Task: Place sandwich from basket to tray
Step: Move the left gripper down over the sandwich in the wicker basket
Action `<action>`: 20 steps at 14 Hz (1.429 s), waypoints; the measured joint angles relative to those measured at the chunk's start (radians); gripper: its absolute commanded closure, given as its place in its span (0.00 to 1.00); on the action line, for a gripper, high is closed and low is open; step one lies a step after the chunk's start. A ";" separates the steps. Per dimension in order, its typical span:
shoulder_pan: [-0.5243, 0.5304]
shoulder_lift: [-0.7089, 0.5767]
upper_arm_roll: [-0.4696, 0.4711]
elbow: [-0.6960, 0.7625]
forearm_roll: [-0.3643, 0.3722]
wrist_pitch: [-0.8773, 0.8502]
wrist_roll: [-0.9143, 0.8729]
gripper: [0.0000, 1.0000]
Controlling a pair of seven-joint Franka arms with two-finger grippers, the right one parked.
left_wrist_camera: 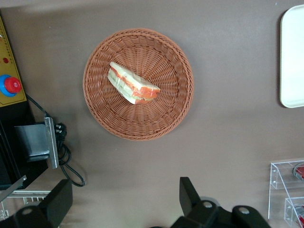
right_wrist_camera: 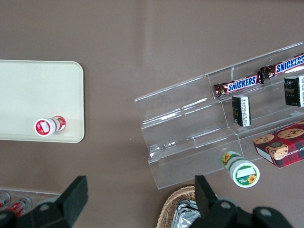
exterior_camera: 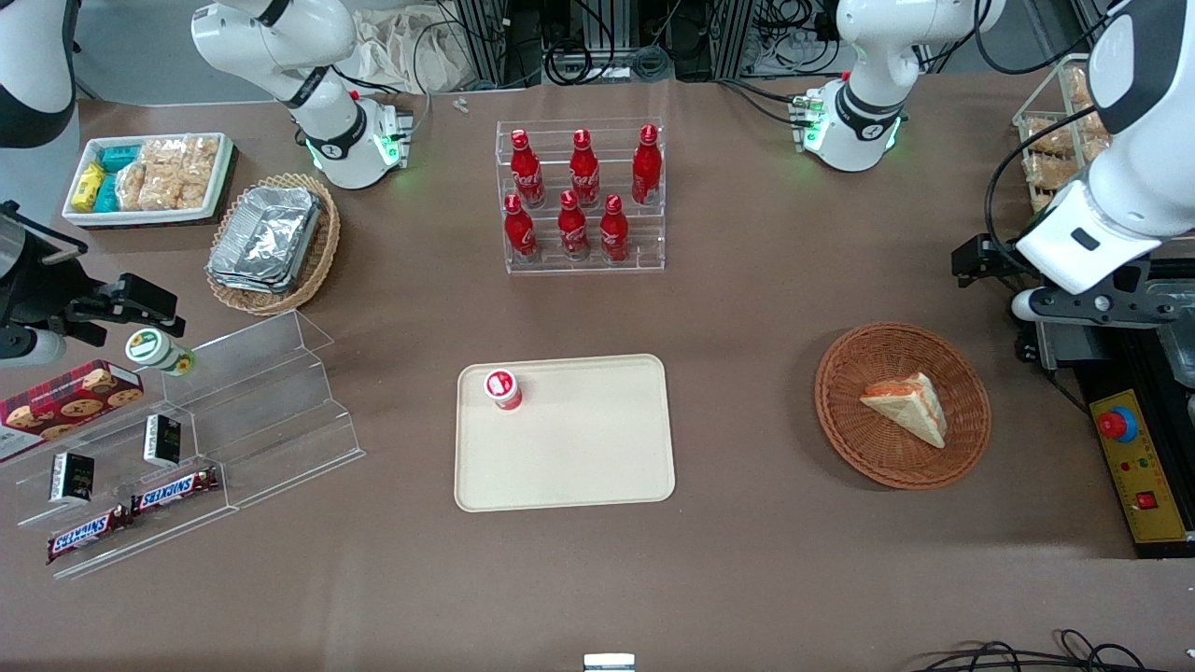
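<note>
one sandwich (left_wrist_camera: 133, 84) lies near the middle of my basket (left_wrist_camera: 138, 47), its long axis slanted, bare wicker ringing it. my gripper (left_wrist_camera: 124, 202) hangs wide open over bare table beside the rim. one small cup (exterior_camera: 501, 388) occupies a tray (exterior_camera: 579, 448) corner.

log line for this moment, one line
phase: approach | gripper: open, above table beside round orange-brown wicker basket | triangular white-bread sandwich: in basket | cream rectangular plastic tray: no sandwich
</note>
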 measured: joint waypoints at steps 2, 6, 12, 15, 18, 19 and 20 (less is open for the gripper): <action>0.000 0.014 0.021 0.008 0.000 0.002 -0.002 0.00; 0.003 0.073 0.056 0.029 0.000 0.007 -0.026 0.00; 0.022 0.135 0.068 -0.153 -0.001 0.298 -0.386 0.00; 0.019 0.180 0.066 -0.228 0.000 0.432 -0.682 0.00; 0.012 0.255 0.062 -0.237 0.001 0.505 -0.860 0.00; 0.011 0.278 0.062 -0.239 0.001 0.522 -0.897 0.00; 0.012 0.299 0.062 -0.239 0.001 0.539 -0.922 0.00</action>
